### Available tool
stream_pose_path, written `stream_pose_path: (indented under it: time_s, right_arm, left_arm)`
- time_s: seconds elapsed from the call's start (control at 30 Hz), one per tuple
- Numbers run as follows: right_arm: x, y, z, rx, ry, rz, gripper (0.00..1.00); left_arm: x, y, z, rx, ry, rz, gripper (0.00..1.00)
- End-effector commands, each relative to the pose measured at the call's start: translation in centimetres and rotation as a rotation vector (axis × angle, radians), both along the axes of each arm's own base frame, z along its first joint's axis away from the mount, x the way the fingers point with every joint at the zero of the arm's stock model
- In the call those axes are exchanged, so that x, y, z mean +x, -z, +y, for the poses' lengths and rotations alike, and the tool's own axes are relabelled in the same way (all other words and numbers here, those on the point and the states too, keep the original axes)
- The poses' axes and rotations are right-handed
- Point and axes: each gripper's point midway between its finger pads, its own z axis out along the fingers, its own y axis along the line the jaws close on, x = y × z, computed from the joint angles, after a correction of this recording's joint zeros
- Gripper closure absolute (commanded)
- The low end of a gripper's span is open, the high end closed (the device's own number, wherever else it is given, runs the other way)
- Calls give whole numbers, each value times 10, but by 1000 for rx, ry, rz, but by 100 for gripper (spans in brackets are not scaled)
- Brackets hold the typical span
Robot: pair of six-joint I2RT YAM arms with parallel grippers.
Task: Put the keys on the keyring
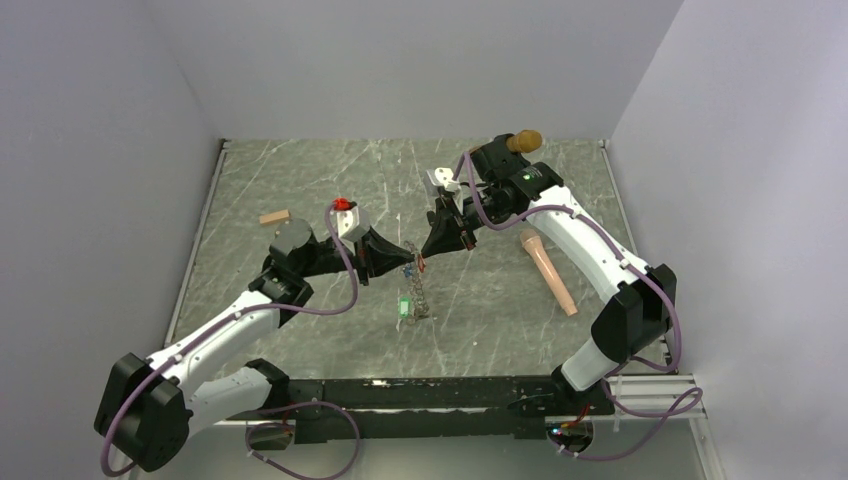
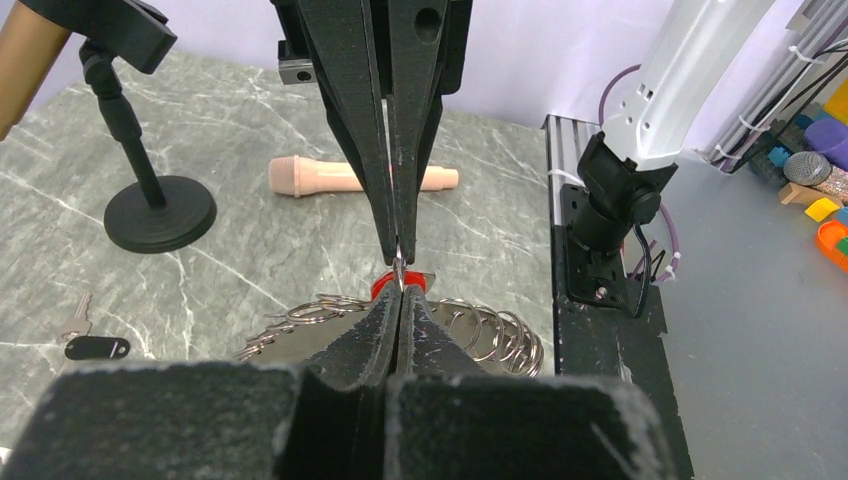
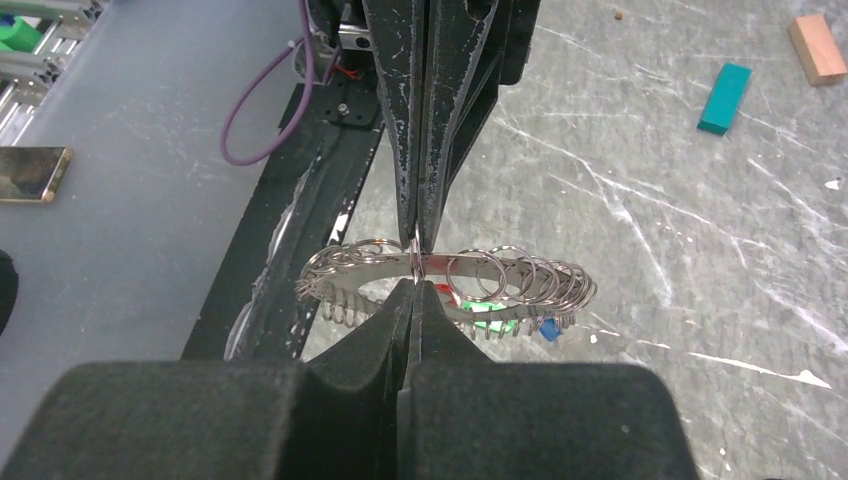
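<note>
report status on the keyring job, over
Left gripper, right gripper: fingers shut, tip to tip on the grey metal chain keyring. Small red-tagged key at the pinch, green-tagged key and blue-tagged key by it. Black-tagged key loose on grey table. No obstruction seen.

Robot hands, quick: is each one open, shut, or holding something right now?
Left gripper: fingers closed, pinching the keyring.
Right gripper: fingers closed, pinching the keyring from the opposite side.

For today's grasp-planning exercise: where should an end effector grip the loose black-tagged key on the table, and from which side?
Probably the black tag, from above, closing across its narrow width: it lies flat, oblong and bulkier than the thin key blade beside it.
</note>
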Motion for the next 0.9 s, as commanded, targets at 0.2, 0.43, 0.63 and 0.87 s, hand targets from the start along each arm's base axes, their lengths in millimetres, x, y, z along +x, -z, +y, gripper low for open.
stream_pose_path:
  time_s: [0.2,0.43,0.63,0.87]
  right_arm:
    - [-7,-18,3,76,-39,-41,100]
    - [-7,-15,4,71,-34,-33,100]
    - [-7,-9,7,53,-39,-36,100]
    - [-10,-6,9,38,-52,-47,100]
  left_arm:
    - [-1,-15,-5,-19,33,-38,100]
    - [0,-15,-5,-17,36,-35,100]
    - [-1,-15,-5,-16,40,-34,100]
    - [0,-13,-6,-8,43,-23,100]
